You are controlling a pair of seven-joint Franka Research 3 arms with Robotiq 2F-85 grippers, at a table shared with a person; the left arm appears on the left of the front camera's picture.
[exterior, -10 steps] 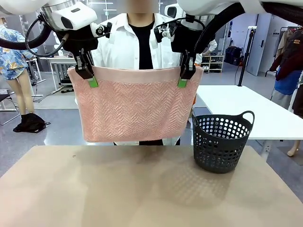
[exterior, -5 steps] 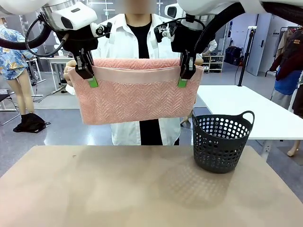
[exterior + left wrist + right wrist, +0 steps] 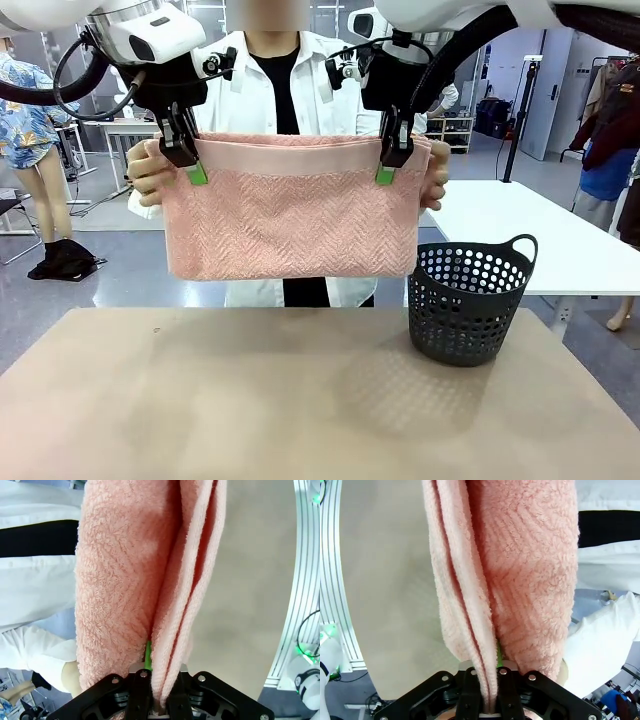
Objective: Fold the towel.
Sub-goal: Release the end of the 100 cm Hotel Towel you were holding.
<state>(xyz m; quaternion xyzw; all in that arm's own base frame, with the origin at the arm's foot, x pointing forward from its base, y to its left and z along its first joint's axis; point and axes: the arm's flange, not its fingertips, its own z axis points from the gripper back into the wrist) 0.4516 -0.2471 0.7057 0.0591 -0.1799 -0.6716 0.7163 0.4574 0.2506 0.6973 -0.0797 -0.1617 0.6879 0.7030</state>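
Observation:
The salmon-pink towel (image 3: 290, 215) hangs in the air above the table, doubled over, with its paler band along the top. My left gripper (image 3: 190, 165) is shut on its upper left corner and my right gripper (image 3: 388, 165) is shut on its upper right corner. The person's hands (image 3: 150, 172) hold the towel's two top corners from behind, just outside my fingers. In the left wrist view the towel (image 3: 150, 575) runs away from the pinching fingers in folded layers. The right wrist view shows the towel (image 3: 510, 575) clamped the same way.
A dark perforated basket (image 3: 470, 300) stands on the tan table (image 3: 300, 400) at the right, close under the towel's lower right corner. The person in a white coat (image 3: 300, 100) stands at the far side. A white table (image 3: 520, 225) lies behind to the right.
The person lifted the towel's lower edge up behind the top edge, so the towel now hangs shorter and doubled. Their hands came to the top corners. My grippers stayed in place.

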